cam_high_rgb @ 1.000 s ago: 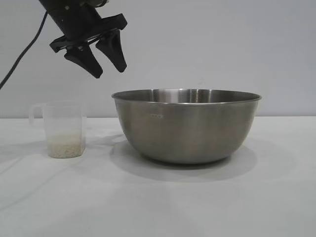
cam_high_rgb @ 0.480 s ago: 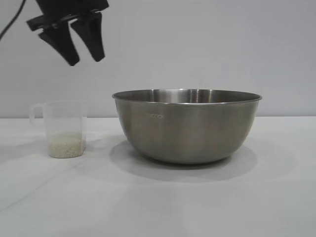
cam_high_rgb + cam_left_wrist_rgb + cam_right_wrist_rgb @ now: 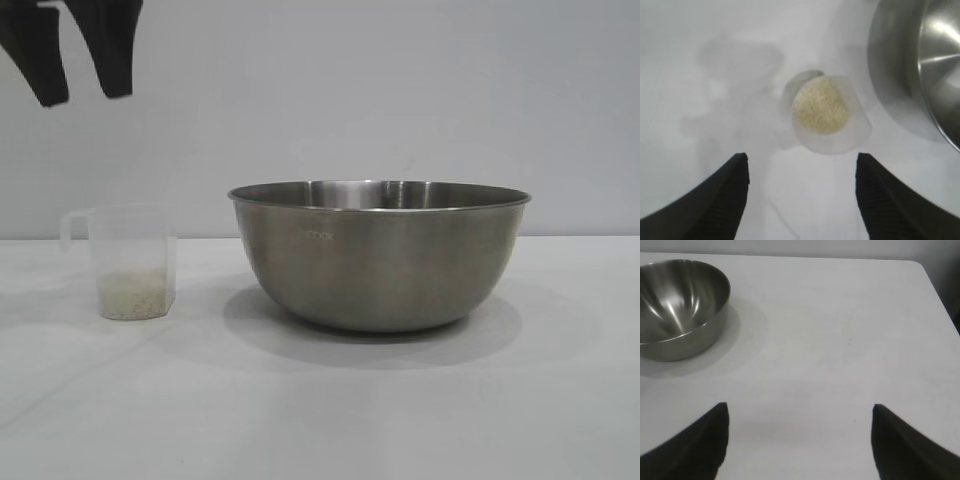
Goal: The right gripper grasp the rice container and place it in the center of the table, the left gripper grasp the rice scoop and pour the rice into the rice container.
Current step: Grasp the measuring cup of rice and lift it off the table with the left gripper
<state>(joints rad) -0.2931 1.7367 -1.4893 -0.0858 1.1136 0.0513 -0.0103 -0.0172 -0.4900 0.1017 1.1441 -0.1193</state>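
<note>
My left gripper (image 3: 80,95) — black, with two pointed claw-like fingers — hung high over the left end of the plain white table (image 3: 320,420), pointing steeply down with its fingers apart and nothing between them. Below it, clear of both tips, stood the rice scoop (image 3: 128,262), a small translucent plastic measuring cup. It was upright, its long axis vertical and its mouth facing up, with the side handle pointing away from the bowl toward the table's left end. A shallow layer of cream-coloured rice (image 3: 135,296) lay in its bottom; from my left wrist I looked almost straight down into the cup (image 3: 825,117) and saw the grains (image 3: 820,106) between my two spread fingertips (image 3: 725,200).

The rice container (image 3: 380,255), a large round brushed stainless-steel bowl with a thin rim and faint lettering on its side, sat upright near the middle of the table, mouth up. It stood near the scoop without touching it, a strip of bare tabletop between them. Whether any rice lay inside it I could not tell — the exterior view sat too low to see over the rim.

My right gripper (image 3: 800,440) hovered above open white tabletop, well apart from the bowl (image 3: 682,307), its black fingers spread and holding nothing. The table's far edge and rounded corner showed beyond it.
</note>
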